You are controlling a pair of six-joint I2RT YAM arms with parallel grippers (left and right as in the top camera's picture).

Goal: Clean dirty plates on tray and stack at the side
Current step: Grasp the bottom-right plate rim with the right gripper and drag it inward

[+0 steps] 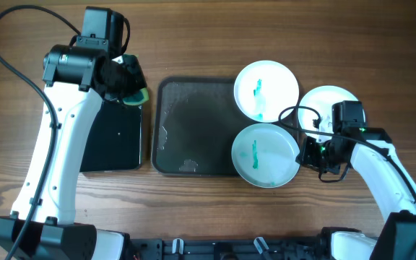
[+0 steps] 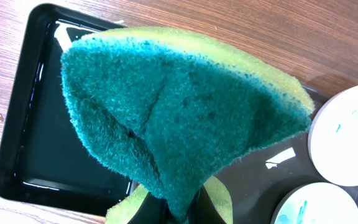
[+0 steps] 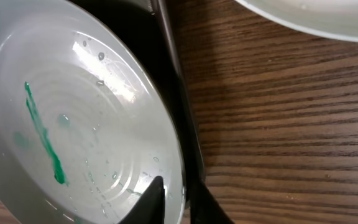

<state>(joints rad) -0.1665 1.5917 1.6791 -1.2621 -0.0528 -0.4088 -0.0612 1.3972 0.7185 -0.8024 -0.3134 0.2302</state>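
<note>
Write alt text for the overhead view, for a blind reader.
Two white plates with teal smears sit at the right end of a dark grey tray, a third plate on the table. The left gripper holds a green sponge; the right gripper is open at the nearer plate's rim.

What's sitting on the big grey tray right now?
Two smeared white plates, far plate and near plate, overhang the right edge of the tray. Its floor beneath them is covered.

Sponge: dark green scouring face to the lens, yellow foam edging behind, bent into a curve, filling mid-frame.
Hand: pinches the sponge's lower end.
Black tray: glossy, wet sheen, on the bench.
Plates: white plate at right edge; teal-marked plate at bottom right.
</note>
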